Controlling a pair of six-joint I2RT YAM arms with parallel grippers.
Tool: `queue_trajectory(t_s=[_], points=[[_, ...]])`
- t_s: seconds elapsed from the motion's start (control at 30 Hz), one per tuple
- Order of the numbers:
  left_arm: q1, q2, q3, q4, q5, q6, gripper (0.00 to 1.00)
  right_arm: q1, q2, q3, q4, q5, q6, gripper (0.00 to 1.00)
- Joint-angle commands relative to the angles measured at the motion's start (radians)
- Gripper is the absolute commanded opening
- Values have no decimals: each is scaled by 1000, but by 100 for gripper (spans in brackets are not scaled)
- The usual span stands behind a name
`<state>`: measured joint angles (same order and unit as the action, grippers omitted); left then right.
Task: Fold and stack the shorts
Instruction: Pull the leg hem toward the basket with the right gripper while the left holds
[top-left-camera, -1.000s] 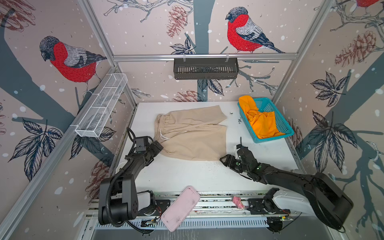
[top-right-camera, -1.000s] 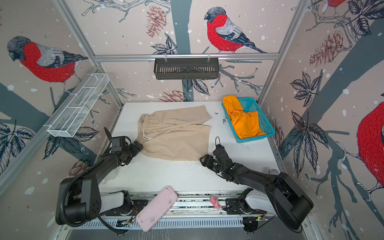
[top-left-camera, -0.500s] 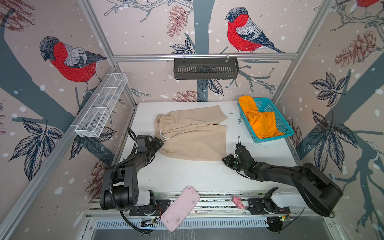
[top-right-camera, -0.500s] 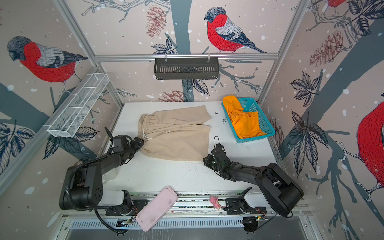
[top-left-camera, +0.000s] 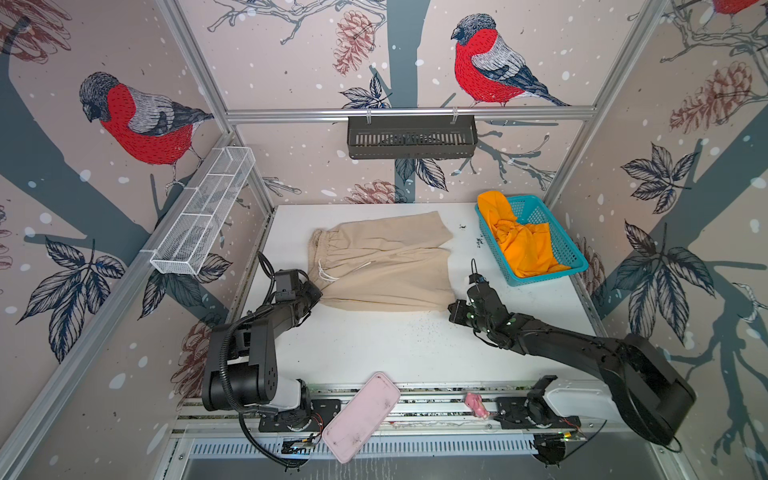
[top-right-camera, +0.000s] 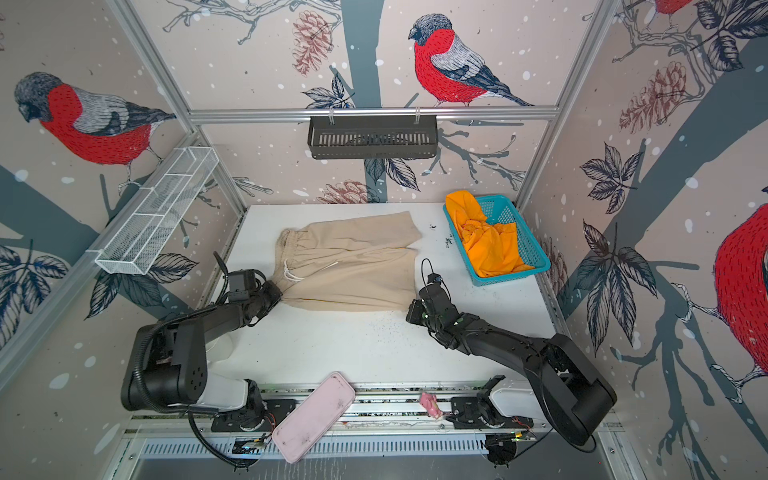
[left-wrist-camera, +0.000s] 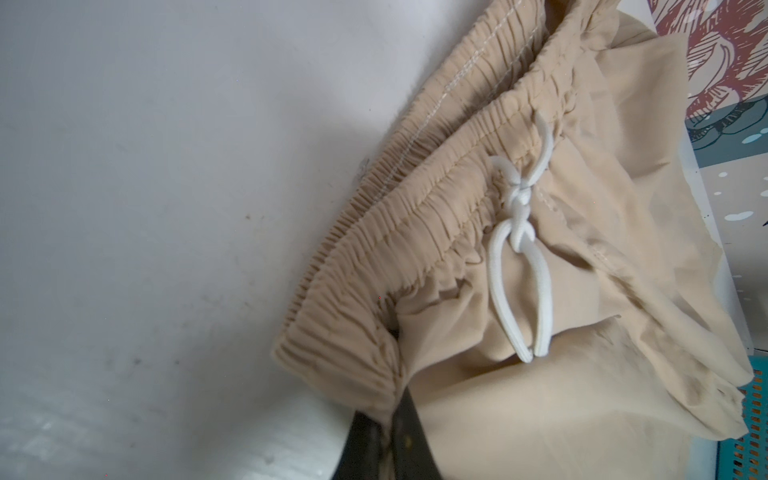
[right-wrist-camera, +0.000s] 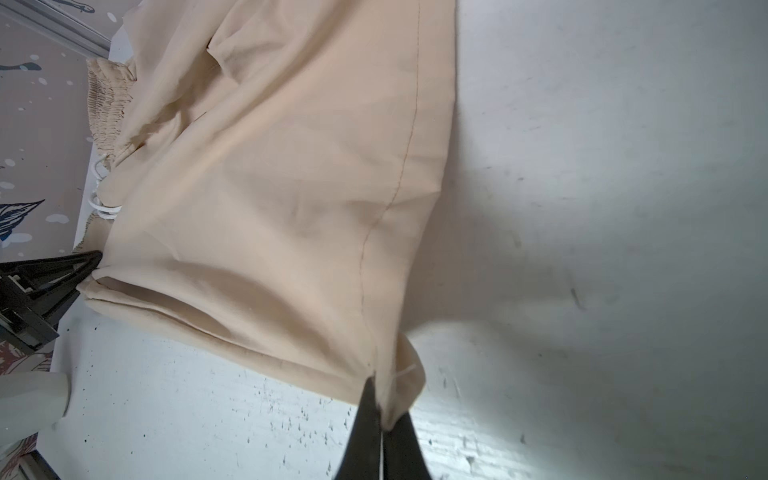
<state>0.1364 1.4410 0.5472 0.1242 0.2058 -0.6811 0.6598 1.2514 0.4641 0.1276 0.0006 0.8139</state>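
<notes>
- The beige shorts (top-left-camera: 380, 266) lie flat in the middle of the white counter (top-left-camera: 374, 349). The stretchy waist is on the left side.
- The left gripper (top-left-camera: 318, 293) is squeezed tight on the near corner of the waist. The left wrist view shows the cloth pinched in it.
- The right gripper (top-left-camera: 452, 309) is squeezed tight on the near corner of the leg end.
- The orange shorts (top-left-camera: 519, 245) sit crumpled in the teal basket (top-left-camera: 563, 232) at the back right of the counter. One bit hangs over the far rim.
</notes>
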Motion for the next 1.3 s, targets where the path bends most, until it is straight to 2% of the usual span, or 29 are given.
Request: queue_trajectory(t_s=[0.0,0.07,0.17,0.37,0.57,0.77,0.9,1.0,1.17,1.27], points=[[-17,-22,66,-107,-71,65,0,0,-45,24,-118,113,-69,2],[-48,-25,144,-215,-115,117,0,0,-70,46,-166,139,-100,2],[-101,-23,274,-406,-187,187,6,-1,-120,91,-254,182,-144,2],[-108,-68,438,-679,-255,297,12,4,-238,183,-416,237,-208,2],[-138,-82,532,-869,-261,356,11,27,-326,244,-521,243,-273,1],[-192,-140,561,-1014,-275,367,12,110,-376,363,-661,324,-310,1],[-225,-200,624,-1158,-316,369,15,146,-323,508,-804,346,-308,1],[-225,-223,647,-1209,-341,385,16,133,-261,574,-848,351,-347,1],[-224,-181,616,-1119,-337,420,19,-33,-118,596,-689,168,-484,1],[-224,-82,642,-1124,-416,415,18,-89,11,663,-613,144,-554,1]])
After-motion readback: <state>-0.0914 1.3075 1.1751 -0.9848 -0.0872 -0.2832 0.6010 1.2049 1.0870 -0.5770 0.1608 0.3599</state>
